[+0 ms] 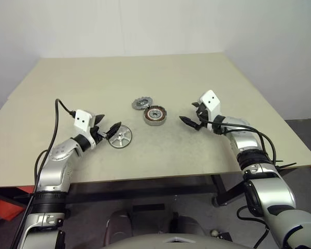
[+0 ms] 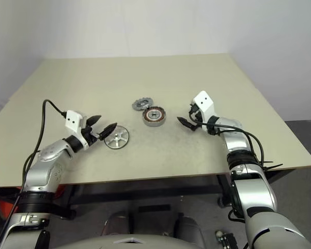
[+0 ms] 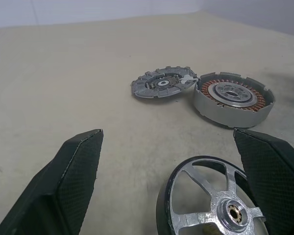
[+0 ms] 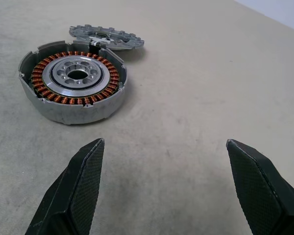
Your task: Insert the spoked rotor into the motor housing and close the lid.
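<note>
Three parts sat loose on the worktop [image 1: 93,83]: the spoked rotor [image 1: 120,137] lay tilted just ahead of the left gripper [image 1: 108,126], whose fingers were spread wide around nothing, while the motor housing [image 1: 155,115] and the lid [image 1: 142,102] touched each other near the middle. The right gripper [image 1: 192,122] hung beside the housing, also wide apart and empty. I'd say pinch the rotor by its rim, not a spoke, and keep it level so the hub drops in straight.
</note>
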Action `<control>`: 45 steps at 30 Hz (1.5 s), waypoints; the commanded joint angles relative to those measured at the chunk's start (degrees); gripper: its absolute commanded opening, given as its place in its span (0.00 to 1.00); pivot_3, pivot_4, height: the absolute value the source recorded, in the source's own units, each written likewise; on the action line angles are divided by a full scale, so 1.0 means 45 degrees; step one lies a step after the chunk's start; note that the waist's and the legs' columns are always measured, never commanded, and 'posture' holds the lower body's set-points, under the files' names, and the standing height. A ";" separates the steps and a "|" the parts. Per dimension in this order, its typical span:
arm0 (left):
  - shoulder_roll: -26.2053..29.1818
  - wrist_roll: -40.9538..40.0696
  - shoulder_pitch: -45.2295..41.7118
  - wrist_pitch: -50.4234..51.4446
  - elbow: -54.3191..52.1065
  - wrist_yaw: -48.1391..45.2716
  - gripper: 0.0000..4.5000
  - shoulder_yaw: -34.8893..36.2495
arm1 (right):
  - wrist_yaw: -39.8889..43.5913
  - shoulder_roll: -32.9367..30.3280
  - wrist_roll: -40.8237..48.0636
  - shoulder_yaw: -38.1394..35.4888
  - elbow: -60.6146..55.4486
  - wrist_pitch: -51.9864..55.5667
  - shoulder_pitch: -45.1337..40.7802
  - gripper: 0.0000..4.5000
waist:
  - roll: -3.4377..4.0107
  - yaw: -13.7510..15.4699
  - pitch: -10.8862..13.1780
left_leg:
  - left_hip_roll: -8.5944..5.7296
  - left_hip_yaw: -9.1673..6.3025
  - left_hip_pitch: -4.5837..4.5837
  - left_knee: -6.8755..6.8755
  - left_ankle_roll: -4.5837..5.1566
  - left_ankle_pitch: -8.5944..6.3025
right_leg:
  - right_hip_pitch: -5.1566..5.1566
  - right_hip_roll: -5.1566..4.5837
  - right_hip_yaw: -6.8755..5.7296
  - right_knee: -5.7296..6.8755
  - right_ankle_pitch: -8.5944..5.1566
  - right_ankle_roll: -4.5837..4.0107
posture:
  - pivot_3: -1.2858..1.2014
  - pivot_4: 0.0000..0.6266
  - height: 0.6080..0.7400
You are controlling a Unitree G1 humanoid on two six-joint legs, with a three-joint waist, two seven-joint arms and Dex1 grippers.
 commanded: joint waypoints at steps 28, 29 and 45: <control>0.0079 -0.0033 -0.0289 -0.0158 -0.0284 0.0035 1.00 0.0160 | 0.2279 0.0777 0.3492 -0.1398 -0.2651 0.3007 -0.1009 0.99 | 0.0006 -0.0039 0.0004 | 0.0004 -0.0001 0.0000 0.0002 0.0001 0.0000 | -0.0005 0.0005 0.0002 0.0009 0.0000 0.0000 | 0.52 0.00 1.00; 0.0065 -0.0004 -0.0361 -0.0191 -0.0194 0.0040 1.00 0.0142 | 0.2499 0.0716 0.3404 -0.1243 -0.2767 0.3032 -0.1139 0.99 | 0.0007 -0.0037 0.0004 | 0.0006 -0.0001 0.0000 0.0002 0.0001 0.0001 | -0.0012 0.0006 0.0004 0.0017 0.0000 0.0000 | 0.52 0.00 1.00; -0.0346 0.0148 -0.0512 -0.0427 0.0074 0.0144 1.00 -0.0126 | 0.3802 0.0047 -0.2777 0.3842 0.1795 -0.3525 -0.4593 0.99 | -0.0003 -0.0048 0.0004 | 0.0004 -0.0049 -0.0057 0.0037 0.0003 0.0001 | -0.0029 -0.0001 -0.0040 0.0028 -0.0008 -0.0016 | 0.52 0.00 1.00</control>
